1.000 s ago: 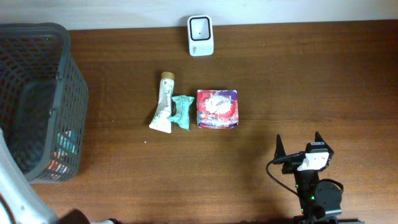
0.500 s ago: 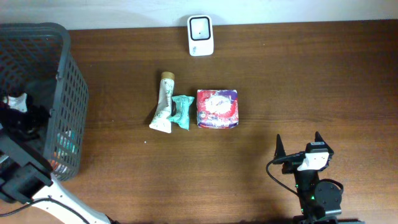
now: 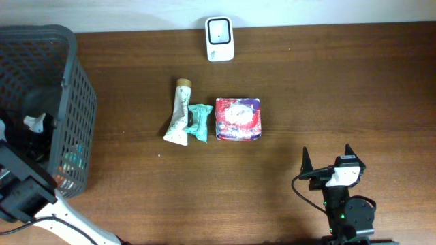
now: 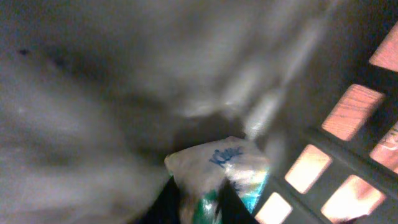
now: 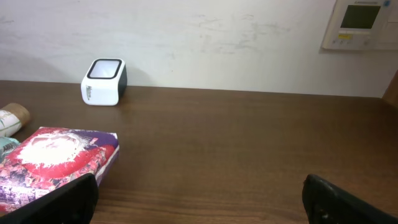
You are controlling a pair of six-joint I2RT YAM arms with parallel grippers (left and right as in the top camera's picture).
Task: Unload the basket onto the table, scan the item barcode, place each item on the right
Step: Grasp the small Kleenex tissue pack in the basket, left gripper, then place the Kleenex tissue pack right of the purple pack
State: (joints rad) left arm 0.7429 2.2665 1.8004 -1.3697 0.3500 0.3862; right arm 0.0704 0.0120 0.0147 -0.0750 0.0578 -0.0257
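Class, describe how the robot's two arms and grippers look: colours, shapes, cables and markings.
The right gripper has two black pointed fingers, a white block on top, a black cable and a green light on its black base. The left arm is black blocks joined by a white link; the left gripper shows dark fingers.

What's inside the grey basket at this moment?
The left gripper, closed on a Kleenex pack. Some colourful items show through the basket wall; the arm and shadow hide the rest.
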